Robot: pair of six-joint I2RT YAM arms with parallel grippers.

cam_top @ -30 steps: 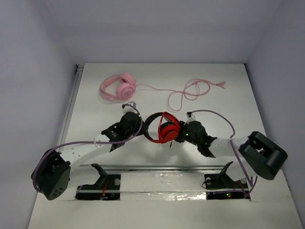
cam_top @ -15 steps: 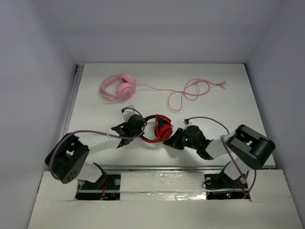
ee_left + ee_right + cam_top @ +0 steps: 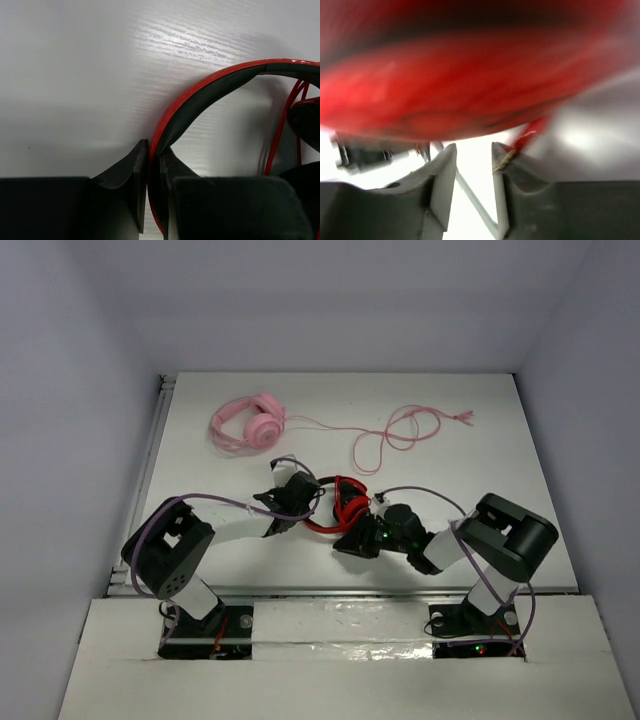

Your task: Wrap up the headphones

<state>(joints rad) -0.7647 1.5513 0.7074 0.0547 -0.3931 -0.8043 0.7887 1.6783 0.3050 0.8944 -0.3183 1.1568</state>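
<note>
**Fig.** The headphones (image 3: 338,508) lie on the desk (image 3: 480,460), midway between its side edges and nearer its near edge. Left jaws are clenched on the red-edged headband (image 3: 210,90), which passes between them. Right jaws stand parted and hold nothing, just beside the headphones' near side. The red blur over them is probably an ear cup (image 3: 470,75).

Glossy red plastic edges the headband of the red-and-black over-ear headphones (image 3: 205,92), its inner lining matt and dark, set against a smooth white tabletop (image 3: 75,60) with faint wood-grain sheen and the matt black plastic left gripper (image 3: 154,150).
</note>
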